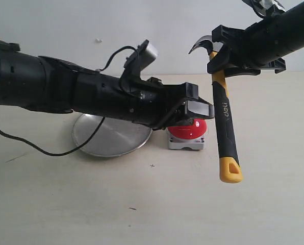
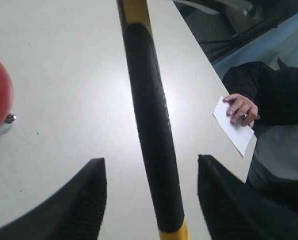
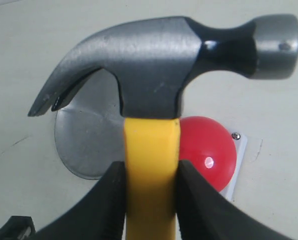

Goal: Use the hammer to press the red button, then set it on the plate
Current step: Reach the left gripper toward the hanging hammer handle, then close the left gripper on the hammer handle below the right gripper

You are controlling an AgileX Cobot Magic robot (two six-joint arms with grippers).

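The hammer hangs upright in the air, steel head up and yellow looped end down. My right gripper is shut on its yellow neck just under the head. The left gripper is open beside the handle. In the left wrist view, the black grip runs between its fingers with a gap on each side. Below them, the red button sits on its grey base on the table. The silver plate lies to the button's left, partly hidden by the left arm.
A black cable hangs in a loop under the left arm. Past the table's edge, a person's hand holds a white paper. The table in front of the button and plate is bare.
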